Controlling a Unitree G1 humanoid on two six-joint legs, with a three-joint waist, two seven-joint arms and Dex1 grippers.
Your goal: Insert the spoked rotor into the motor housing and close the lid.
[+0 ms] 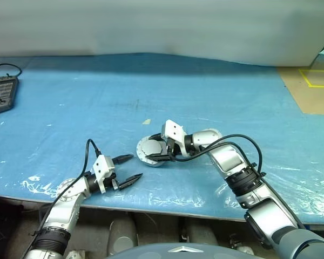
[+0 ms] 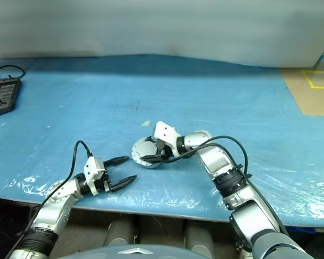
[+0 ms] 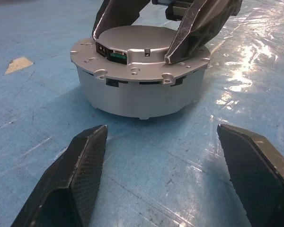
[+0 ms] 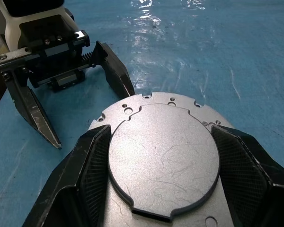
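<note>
The motor housing [image 1: 149, 155] is a round silver body with a flanged rim [image 4: 180, 101], standing on the blue sheet near the table's front. A flat silver lid [image 4: 163, 161] lies on top of it. My right gripper [image 1: 157, 151] reaches in from the right and is shut on the lid, one black finger [image 3: 116, 16] against each side. My left gripper [image 1: 135, 166] stands open just left of the housing, pointing at it, with nothing between its fingers [image 3: 85, 161]. The spoked rotor is hidden.
A black handheld device [image 1: 2, 93] with a cable lies at the far left. A tan board with yellow tape [image 1: 313, 86] sits at the far right. A small beige scrap [image 1: 146, 122] lies behind the housing. The table's front edge [image 1: 167, 208] runs just below both grippers.
</note>
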